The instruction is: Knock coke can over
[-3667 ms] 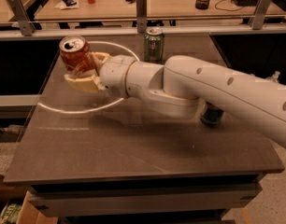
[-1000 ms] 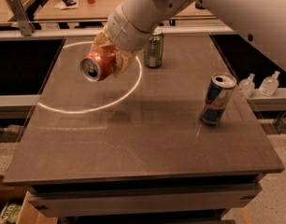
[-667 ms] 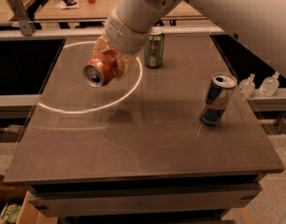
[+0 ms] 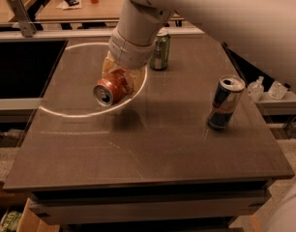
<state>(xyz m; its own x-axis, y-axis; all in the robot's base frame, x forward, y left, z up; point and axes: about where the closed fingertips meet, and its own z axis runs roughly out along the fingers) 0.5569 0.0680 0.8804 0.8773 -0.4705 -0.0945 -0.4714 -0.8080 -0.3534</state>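
Observation:
The red coke can point(image 4: 111, 87) is tipped on its side, its silver top facing front-left, held above the dark table point(image 4: 153, 144) with a shadow beneath it. My gripper point(image 4: 120, 76) comes down from the white arm above and is shut on the coke can, its fingers wrapped around the can's body. The can is near the left middle of the table, over a bright ring of light.
A green can point(image 4: 160, 50) stands upright at the back of the table, right behind my arm. A taller blue-and-silver can point(image 4: 225, 103) stands upright at the right. Small clear bottles point(image 4: 257, 88) sit off the table's right edge.
The gripper with the tipped coke can has shifted slightly right and down toward the table middle. Much earlier the can stood upright at the back left.

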